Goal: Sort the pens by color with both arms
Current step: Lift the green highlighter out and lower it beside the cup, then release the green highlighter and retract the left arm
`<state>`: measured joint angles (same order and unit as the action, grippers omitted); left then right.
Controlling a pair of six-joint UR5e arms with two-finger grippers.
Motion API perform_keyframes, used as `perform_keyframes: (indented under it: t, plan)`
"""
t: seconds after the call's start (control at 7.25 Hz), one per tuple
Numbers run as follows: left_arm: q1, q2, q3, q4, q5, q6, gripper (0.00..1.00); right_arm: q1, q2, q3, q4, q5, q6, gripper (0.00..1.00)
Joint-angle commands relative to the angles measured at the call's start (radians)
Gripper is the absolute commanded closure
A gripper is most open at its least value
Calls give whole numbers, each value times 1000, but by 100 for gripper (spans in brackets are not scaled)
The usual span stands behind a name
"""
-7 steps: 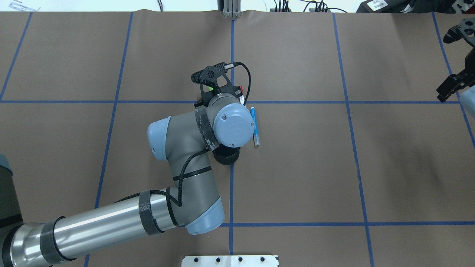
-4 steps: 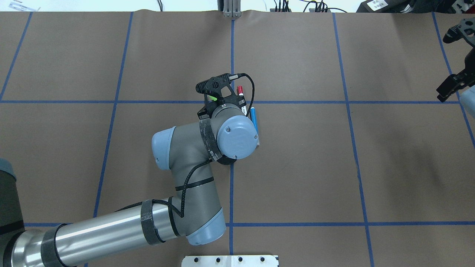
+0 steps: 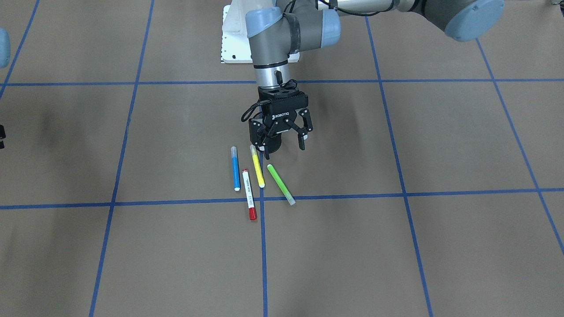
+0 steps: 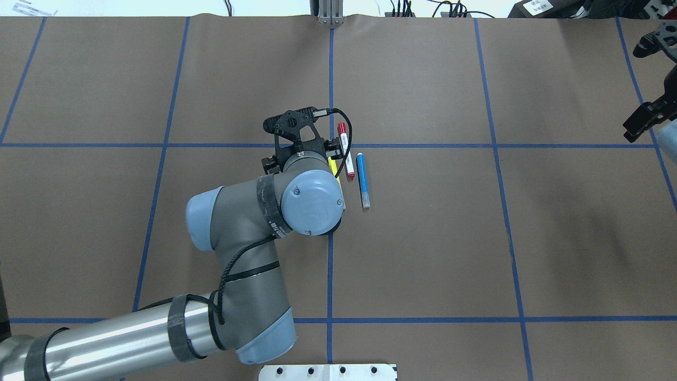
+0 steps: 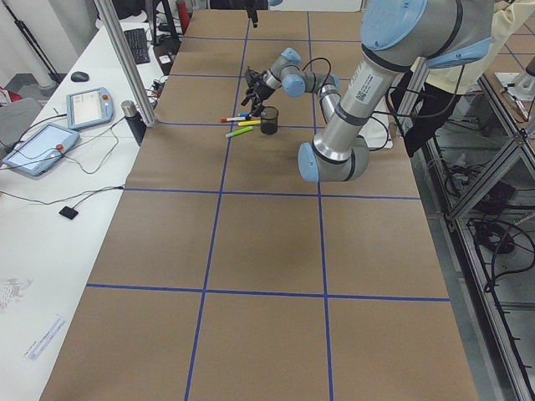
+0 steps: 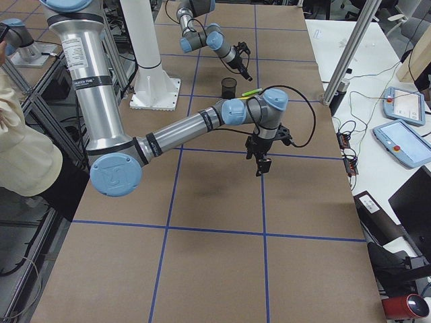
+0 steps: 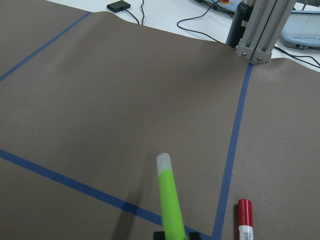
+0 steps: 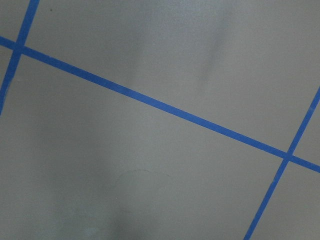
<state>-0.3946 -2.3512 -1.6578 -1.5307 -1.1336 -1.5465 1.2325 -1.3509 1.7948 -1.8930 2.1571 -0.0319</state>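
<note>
Near the middle grid crossing: blue pen (image 3: 235, 168), yellow pen (image 3: 257, 166), green pen (image 3: 280, 184) and red-capped pen (image 3: 249, 194) lie close together on the surface
Left gripper (image 3: 283, 147): jaws spread, empty, beside the yellow pen's end
Change: left wrist has shifted leftward in the overhead view, baring the yellow pen
Right gripper (image 4: 641, 123): at the surface's edge, jaws spread
</note>
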Motion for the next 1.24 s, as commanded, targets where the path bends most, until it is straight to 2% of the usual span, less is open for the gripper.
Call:
perform_keyframes:
  t: [0.0,0.14,0.28,0.55,0.83,1.1]
  plan:
    - [-45,117,-236,99,-125,165,0,50,4,-9,-4,35,-32,1]
    - [-94,139,-311,168,-206,224,0,86,6,-23,-3,56,-58,1]
    - [-175,139,-342,213,-319,314,0,117,7,-47,0,56,-66,1]
    - [-371,176,-338,224,-516,534,0,178,12,-104,0,56,-156,1]
    - [-586,239,-282,221,-702,816,0,217,12,-120,2,47,-177,1]
    - [-792,263,-144,209,-860,1103,0,261,12,-175,5,47,-177,1]
